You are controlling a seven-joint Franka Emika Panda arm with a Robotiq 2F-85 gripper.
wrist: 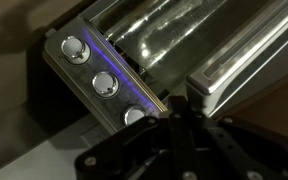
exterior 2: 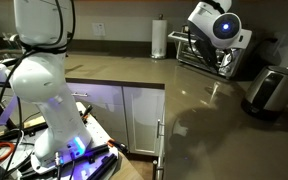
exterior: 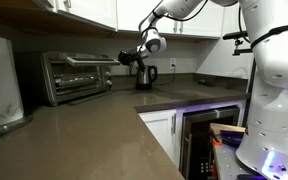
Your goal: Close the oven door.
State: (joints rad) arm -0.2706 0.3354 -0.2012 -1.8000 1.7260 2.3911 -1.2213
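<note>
The small stainless toaster oven (exterior: 76, 78) stands on the counter against the back wall. Its glass-fronted oven door (exterior: 84, 70) with the long bar handle (exterior: 89, 60) leans near upright; I cannot tell if it is fully shut. My gripper (exterior: 136, 56) hovers at the oven's right end, by the control panel. In the wrist view the oven door's glass (wrist: 174, 35), the handle (wrist: 246, 68) and the knobs (wrist: 105, 85) fill the frame. The gripper's fingers (wrist: 176, 112) are pressed together, tips at the handle's end. The oven also shows in an exterior view (exterior 2: 206, 52), behind the gripper (exterior 2: 224, 42).
A dark kettle (exterior: 145, 74) stands right of the oven, under the arm. A paper towel roll (exterior: 2, 88) sits at the counter's left. A dark built-in appliance (exterior: 209, 140) is under the counter. The paper towel roll (exterior 2: 159, 38) and a silver toaster (exterior 2: 270, 90) stand nearby.
</note>
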